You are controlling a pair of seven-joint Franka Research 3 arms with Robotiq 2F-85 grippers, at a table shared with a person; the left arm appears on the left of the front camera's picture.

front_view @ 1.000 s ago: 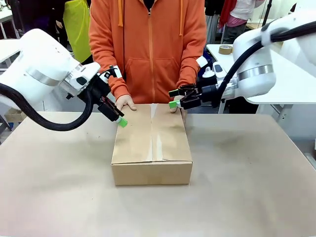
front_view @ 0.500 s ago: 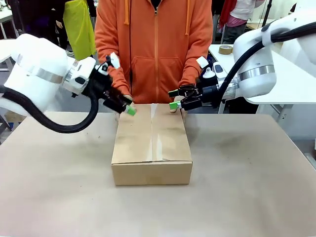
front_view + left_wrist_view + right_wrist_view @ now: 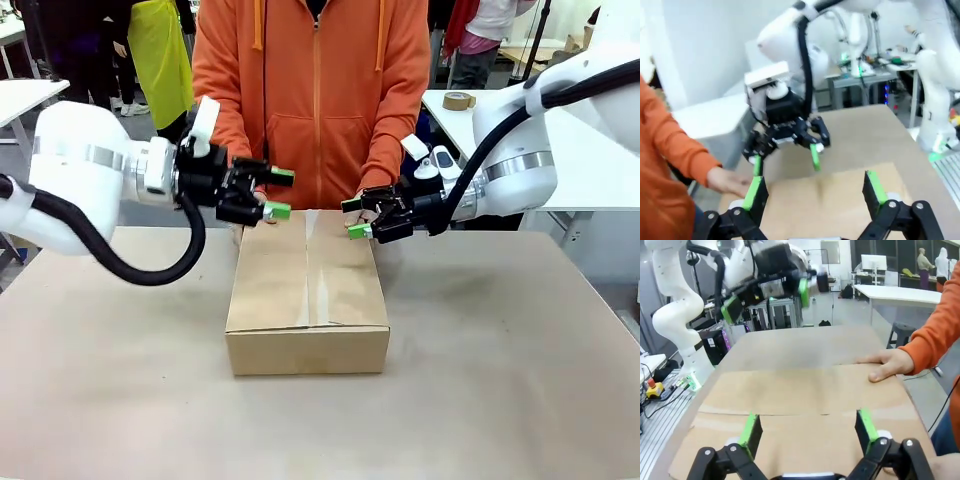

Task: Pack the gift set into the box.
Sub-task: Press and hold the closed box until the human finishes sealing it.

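Note:
The box [image 3: 308, 290] lies in the middle of the table with its flaps folded shut and a seam running down its top. The gift set is hidden. My left gripper [image 3: 279, 193] hovers open over the box's far left corner, fingers pointing right. My right gripper [image 3: 355, 218] hovers open over the far right corner, pointing left. A person in an orange hoodie rests a hand [image 3: 364, 199] on the far edge. In the left wrist view my open gripper [image 3: 815, 192] looks across the box top [image 3: 830, 205] at the right gripper [image 3: 786, 162] and the person's hand [image 3: 727, 180]. In the right wrist view my open gripper [image 3: 807, 430] sits above the box [image 3: 805, 390], beside the hand [image 3: 887, 364].
The brown table [image 3: 500, 380] has free room in front of the box and on both sides. A roll of tape [image 3: 457, 100] lies on a white table at the back right. The person stands close against the far edge.
My left gripper has swung up and to the right and turned level, from beside the box's far left corner to above it. My right gripper has dipped slightly.

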